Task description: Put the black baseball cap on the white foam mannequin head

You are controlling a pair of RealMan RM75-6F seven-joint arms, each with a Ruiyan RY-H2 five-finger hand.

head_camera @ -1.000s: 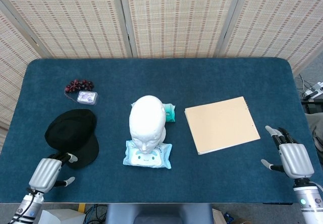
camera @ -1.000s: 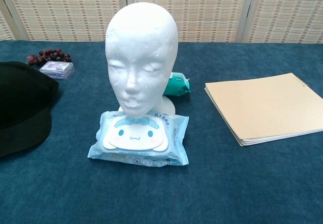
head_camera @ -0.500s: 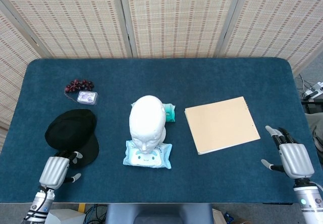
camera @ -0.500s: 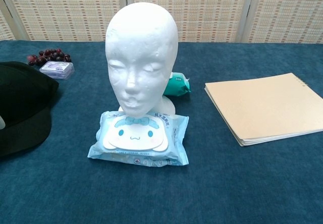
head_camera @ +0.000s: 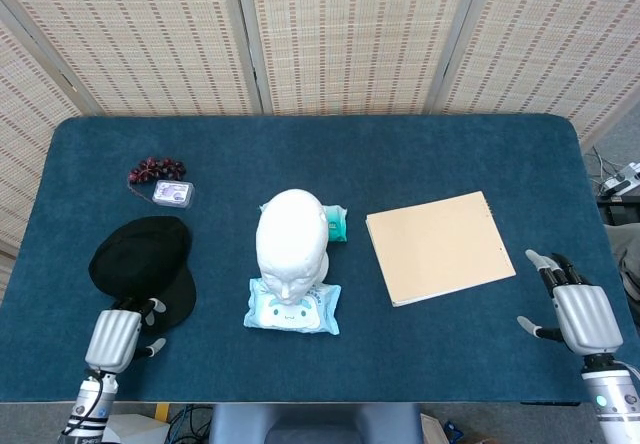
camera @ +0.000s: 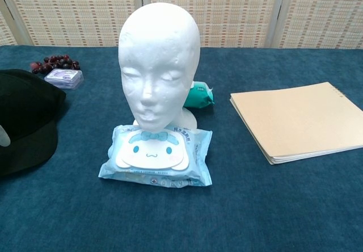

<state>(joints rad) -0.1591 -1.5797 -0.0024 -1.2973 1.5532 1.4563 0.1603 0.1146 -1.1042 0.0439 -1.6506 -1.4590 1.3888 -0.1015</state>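
The black baseball cap (head_camera: 140, 264) lies flat on the left of the blue table, and its brim and crown fill the left edge of the chest view (camera: 25, 121). The white foam mannequin head (head_camera: 291, 239) stands upright at the table's middle, bare, facing me (camera: 159, 64). My left hand (head_camera: 120, 334) is at the front edge just below the cap, its fingertips (head_camera: 152, 310) reaching the brim with nothing gripped. One pale fingertip (camera: 3, 135) shows against the brim in the chest view. My right hand (head_camera: 578, 309) rests open at the front right, far from both.
A blue cartoon wipes pack (head_camera: 292, 307) (camera: 156, 154) lies against the mannequin's base, with a teal packet (head_camera: 335, 222) behind it. A tan folder (head_camera: 440, 246) (camera: 298, 121) lies to the right. Dark grapes (head_camera: 156, 169) and a small clear box (head_camera: 172, 194) sit behind the cap.
My left hand has slid to the right and forward, bringing its fingers up to the cap's brim; a fingertip now shows in the chest view. The right hand has not moved.
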